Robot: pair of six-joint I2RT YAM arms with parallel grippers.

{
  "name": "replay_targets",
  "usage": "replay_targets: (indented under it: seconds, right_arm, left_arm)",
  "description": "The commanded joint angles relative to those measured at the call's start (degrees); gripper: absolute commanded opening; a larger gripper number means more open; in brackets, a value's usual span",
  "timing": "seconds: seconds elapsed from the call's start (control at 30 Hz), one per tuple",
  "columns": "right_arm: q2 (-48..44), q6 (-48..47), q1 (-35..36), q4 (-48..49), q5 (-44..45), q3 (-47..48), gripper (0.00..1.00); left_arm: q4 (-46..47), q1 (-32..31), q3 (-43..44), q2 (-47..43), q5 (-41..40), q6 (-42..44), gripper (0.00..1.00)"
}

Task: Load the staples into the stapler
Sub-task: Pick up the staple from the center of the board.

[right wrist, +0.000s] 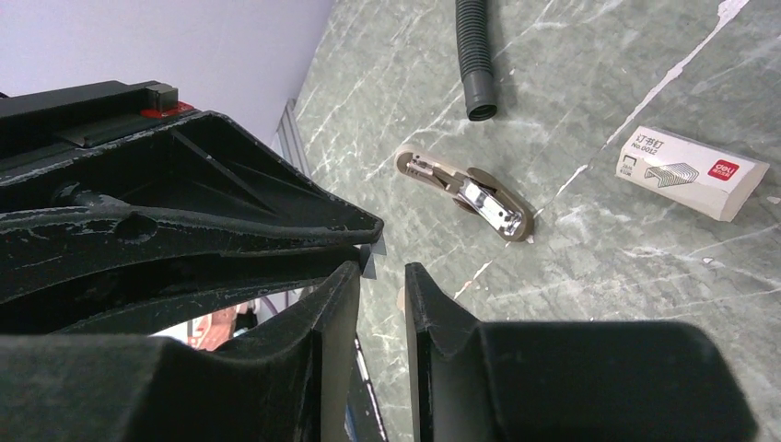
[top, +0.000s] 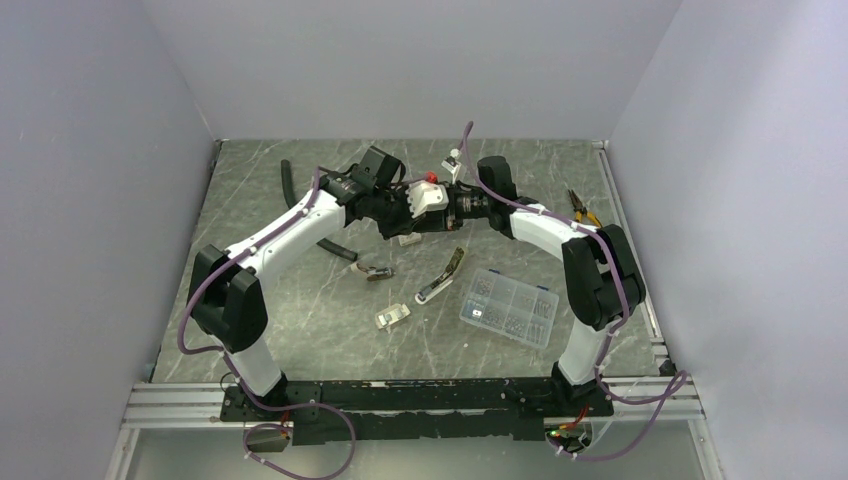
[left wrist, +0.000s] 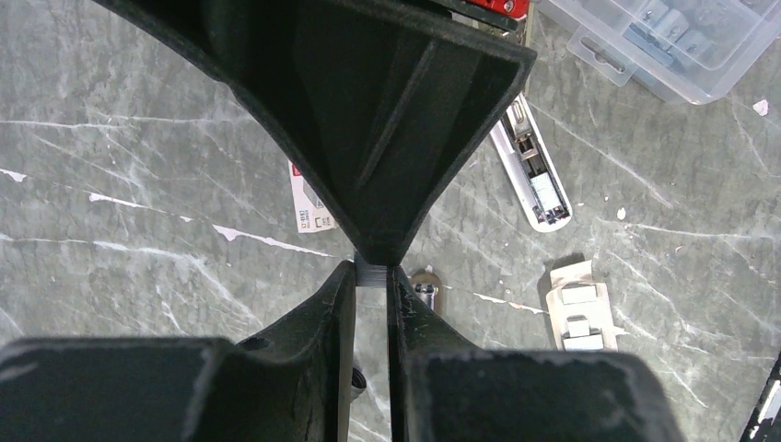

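Stapler (top: 444, 276) lies hinged open on the surface (top: 310, 325), near the clear compartment box (top: 508, 307), its white channel bared, presumably to take staples. Farther back, above the surface, the left pincer (left wrist: 372, 282) is closed on a short strip of staples (left wrist: 373, 270). The right pincer (right wrist: 382, 276), jaws narrowly parted, meets the strip's end, likely for a handover or regrip. Beneath them, the staple box (right wrist: 691, 170) reads "deli", "No. 0012" and Chinese characters.

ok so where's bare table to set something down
bare: the near strip between front rail and clear compartment box; the near-left patch in front of the black hose, beside the left arm. crowded: mid-table, from hose to box.
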Motion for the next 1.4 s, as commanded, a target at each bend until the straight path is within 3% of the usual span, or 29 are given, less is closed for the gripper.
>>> replay_targets:
  seconds: [0.0,0.97,1.37]
  right_arm:
    - [-1.0,0.73,0.09,3.3,-1.44,0.83,0.28]
    - [3.03,8.86,0.18,13.12,-6.59,-2.09,0.22]
    - [2.91,9.46,0.07,13.68,-7.14,-2.34,0.13]
  left_arm:
    - [1.69,-0.35,-0.56,-2.99,2.12,-0.84,0.17]
    - [4.26,-0.35,-0.69,-3.15,2.47,-2.96,0.16]
    - [5.05,-0.35,-0.74,-3.08,0.43,-3.29,0.16]
